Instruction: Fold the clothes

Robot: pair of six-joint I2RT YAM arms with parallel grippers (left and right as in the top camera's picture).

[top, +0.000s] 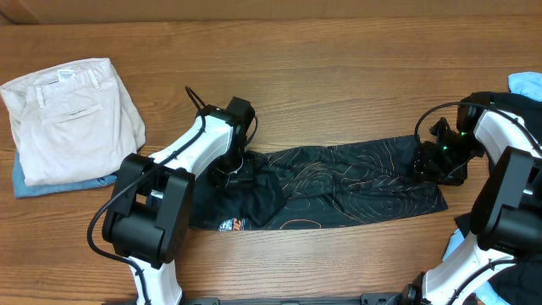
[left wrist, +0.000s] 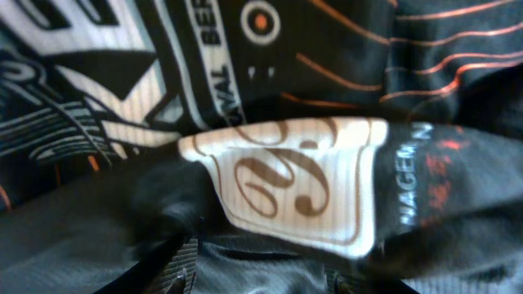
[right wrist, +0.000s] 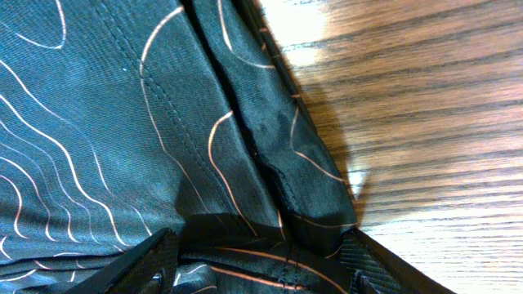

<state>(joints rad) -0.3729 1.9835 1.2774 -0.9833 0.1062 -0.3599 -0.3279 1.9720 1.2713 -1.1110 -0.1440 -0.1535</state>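
Top (top: 339, 182): black with orange lines, a long band across mid-table.
Left gripper (top: 227, 174): arm bent down onto the top's left end; it is part open, not pinched shut.
Right gripper (top: 432, 161): at the right end, fingers (right wrist: 151, 257) spread, hem between them.
Table (top: 339, 68): brown wood; beige trousers (top: 72, 119) folded far left.

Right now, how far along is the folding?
Done: beige trousers lie folded at the far left. In hand: the black top is a long strip, with the left hand and right hand at its ends. Left: probably folding that strip shorter.
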